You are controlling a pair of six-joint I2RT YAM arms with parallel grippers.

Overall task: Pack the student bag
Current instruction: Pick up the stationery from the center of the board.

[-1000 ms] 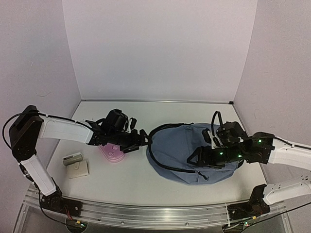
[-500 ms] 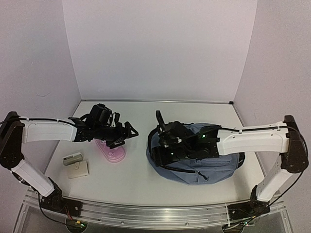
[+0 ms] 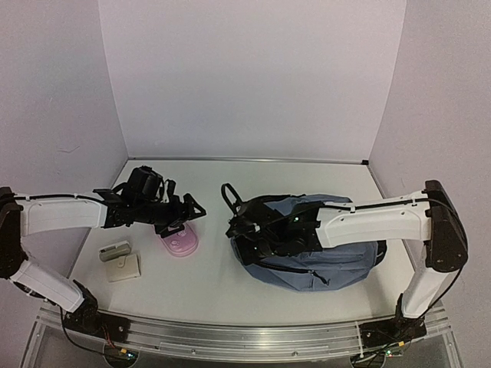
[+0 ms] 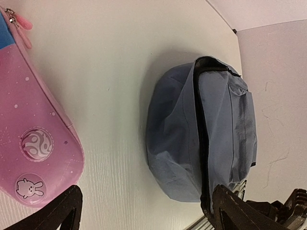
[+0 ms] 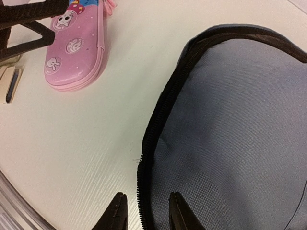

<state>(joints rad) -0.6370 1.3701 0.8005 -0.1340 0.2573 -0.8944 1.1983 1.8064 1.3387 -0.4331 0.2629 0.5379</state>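
Where the student bag lies flat on the white table, right of centre, its slate-blue fabric sags and the black zipper rim curves along its left side. A black loop on the right claw sticks up at the bag's far-left end.

Right arm: reaches across over the bag from the right. Right claw sits low at the bag's left edge. In the wrist view the two fingers stand narrow, one on the table side and one on the fabric side, with the zipper rim running between them. The tips are in view, but I cannot tell whether they pinch it.

Left arm: stretched in from the left. Left claw hangs just above a pink cartoon pencil case, spread wide and holding nothing. In its wrist view the fingers frame bare table, with the pencil case to one side and the bag beyond.

Pencil case: flat on the table, left of the bag and apart from it. It has rabbit and round badges on the lid and a pink zipper pull at one end.

Near the left edge are a small grey item and a flat beige item, close together, nearer than the pencil case.
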